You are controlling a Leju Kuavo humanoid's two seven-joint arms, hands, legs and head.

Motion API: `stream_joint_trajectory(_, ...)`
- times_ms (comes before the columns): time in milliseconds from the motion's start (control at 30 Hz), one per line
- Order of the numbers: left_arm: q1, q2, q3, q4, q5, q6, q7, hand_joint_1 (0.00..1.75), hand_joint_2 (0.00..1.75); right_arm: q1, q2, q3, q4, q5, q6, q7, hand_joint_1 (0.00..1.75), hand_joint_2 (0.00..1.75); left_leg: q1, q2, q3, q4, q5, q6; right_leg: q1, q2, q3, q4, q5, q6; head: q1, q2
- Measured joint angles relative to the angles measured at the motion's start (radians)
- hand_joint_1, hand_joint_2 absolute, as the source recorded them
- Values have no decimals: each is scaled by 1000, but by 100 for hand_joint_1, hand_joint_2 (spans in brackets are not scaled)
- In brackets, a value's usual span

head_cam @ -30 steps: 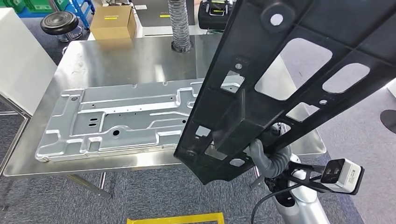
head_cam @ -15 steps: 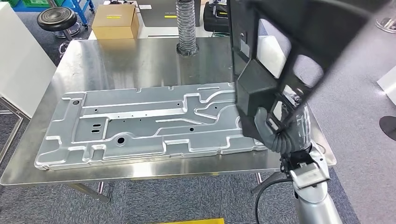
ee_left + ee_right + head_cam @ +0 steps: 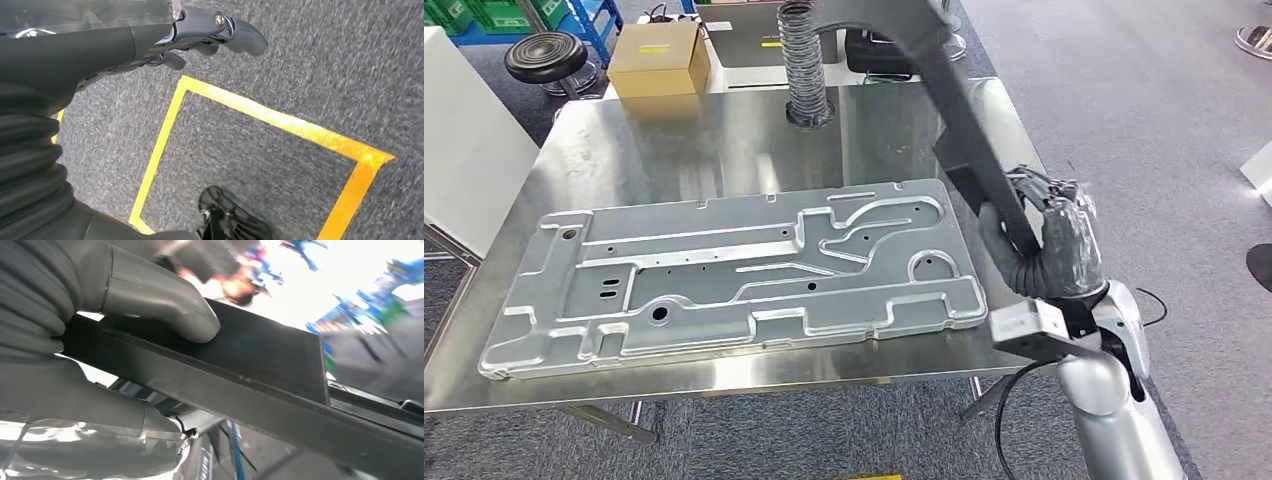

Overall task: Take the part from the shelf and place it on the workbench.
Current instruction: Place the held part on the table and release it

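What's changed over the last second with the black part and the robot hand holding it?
The black part has swung from broadside, when it covered the plate's right end, to nearly edge-on at the workbench's right side, still raised. The right robot hand keeps its grip and has turned with it. The silver stamped plate lies as before; the left robot hand hangs over the floor.

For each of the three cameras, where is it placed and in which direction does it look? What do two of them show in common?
Head view: high on the body, looking forward and down at the workbench with the metal plate; the right robot hand grips the black part.
Left wrist view: behind the left robot hand, looking down at carpet and yellow tape.
Right wrist view: behind the right robot hand, along the black part.
Shared: head and right wrist views show this hand gripping the part.
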Motion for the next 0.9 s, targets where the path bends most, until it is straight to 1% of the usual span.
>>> stream_joint_trajectory(33,0,0,0,0,-3,-3,0,0,175,-16,-4,11,26,36,16,19,175,175,0,0,-5,2,13,0,1,1,1,2,-2,-1,0,0)
stream_joint_trajectory(67,-1,0,0,0,-6,-6,0,0,175,-33,-6,25,54,70,31,35,175,175,0,0,10,-38,45,1,2,2,1,4,-4,0,0,0)
stream_joint_trajectory(100,-2,0,1,0,-10,-8,0,0,175,-49,-7,45,85,106,45,49,175,175,0,0,41,-107,85,4,2,3,3,8,-7,2,0,0)
stream_joint_trajectory(133,-5,0,1,0,-13,-11,-1,0,175,-63,-8,66,113,135,56,59,175,175,-1,1,73,-178,115,7,3,4,3,12,-11,5,0,0)
stream_joint_trajectory(167,-7,-1,1,0,-15,-13,-2,0,175,-76,-8,88,139,161,65,66,175,175,-2,1,97,-233,134,12,5,4,2,17,-14,9,0,0)
stream_joint_trajectory(200,-9,-1,2,0,-17,-16,-4,0,175,-93,-7,115,170,185,73,72,175,175,-4,0,109,-264,142,16,7,4,0,20,-16,14,1,0)
stream_joint_trajectory(267,-12,-1,2,-1,-23,-19,-11,0,175,-155,2,182,248,224,89,82,175,175,-6,0,110,-276,142,23,8,5,-6,23,-15,22,1,0)
stream_joint_trajectory(300,-13,-2,3,-1,-26,-20,-15,0,175,-197,9,229,300,244,98,89,175,175,-4,2,110,-278,144,27,7,5,-8,25,-17,26,1,0)
stream_joint_trajectory(333,-15,-3,4,-1,-29,-20,-18,0,175,-240,18,281,352,261,108,94,175,175,-2,4,112,-281,146,32,6,5,-12,37,-25,30,3,0)
stream_joint_trajectory(367,-17,-4,6,-1,-31,-21,-20,0,175,-280,29,334,403,274,117,97,175,175,0,5,114,-284,148,37,4,5,-25,66,-43,36,6,0)
stream_joint_trajectory(400,-18,-6,9,-1,-32,-21,-22,0,175,-313,42,382,449,282,123,98,175,175,1,6,115,-286,149,40,2,4,-48,115,-69,41,8,0)
stream_joint_trajectory(467,-18,-8,14,-1,-33,-21,-23,0,175,-364,70,462,531,286,131,94,175,175,2,5,115,-286,149,43,-3,3,-116,251,-126,49,12,0)
stream_joint_trajectory(500,-18,-10,16,-1,-33,-21,-23,0,175,-383,83,494,566,283,137,89,175,175,2,3,115,-285,148,44,-6,3,-142,300,-136,51,12,0)
stream_joint_trajectory(533,-18,-12,18,-1,-33,-20,-23,0,175,-401,96,522,596,279,145,82,175,175,2,1,116,-285,147,43,-8,3,-153,314,-128,52,12,0)
stream_joint_trajectory(567,-16,-13,20,-1,-33,-20,-25,0,175,-419,107,548,622,274,156,74,175,175,2,-2,119,-284,145,42,-9,3,-144,285,-101,50,12,0)
stream_joint_trajectory(600,-15,-15,22,-1,-33,-21,-27,0,175,-436,118,569,642,269,166,69,175,175,2,-4,122,-284,143,40,-9,3,-122,233,-65,47,12,0)
stream_joint_trajectory(633,-13,-16,23,-1,-34,-23,-32,0,175,-456,130,592,664,264,178,68,175,175,1,-5,124,-284,141,37,-7,2,-89,159,-31,41,12,0)
stream_joint_trajectory(667,-12,-17,25,-1,-35,-27,-38,0,175,-475,144,615,683,258,189,69,175,175,0,-5,125,-284,139,33,-4,2,-63,95,-7,34,11,0)
stream_joint_trajectory(700,-11,-18,26,-1,-37,-32,-43,0,175,-492,157,637,701,252,200,71,175,175,-1,-4,125,-284,138,28,0,2,-47,56,4,29,10,0)
stream_joint_trajectory(733,-11,-20,27,-1,-40,-39,-47,0,175,-508,170,660,718,246,214,74,175,175,-1,-4,124,-284,138,22,4,2,-36,29,9,24,9,0)
stream_joint_trajectory(767,-12,-21,27,-1,-44,-46,-49,0,175,-518,179,678,732,240,226,78,175,175,0,-4,124,-286,138,16,7,2,-37,25,8,20,8,0)
stream_joint_trajectory(833,-12,-22,28,-1,-50,-55,-51,0,175,-528,191,707,760,228,247,85,175,175,2,-3,123,-280,129,6,3,0,-30,15,11,8,8,0)
stream_joint_trajectory(867,-12,-22,28,-1,-52,-57,-51,0,175,-534,195,719,775,222,255,87,175,175,3,-2,115,-258,114,2,1,-1,-25,8,13,2,7,0)
stream_joint_trajectory(900,-11,-22,28,-1,-53,-58,-52,0,175,-540,200,729,793,217,259,88,175,175,4,-2,96,-214,90,-1,-1,-2,-21,3,14,-2,5,0)
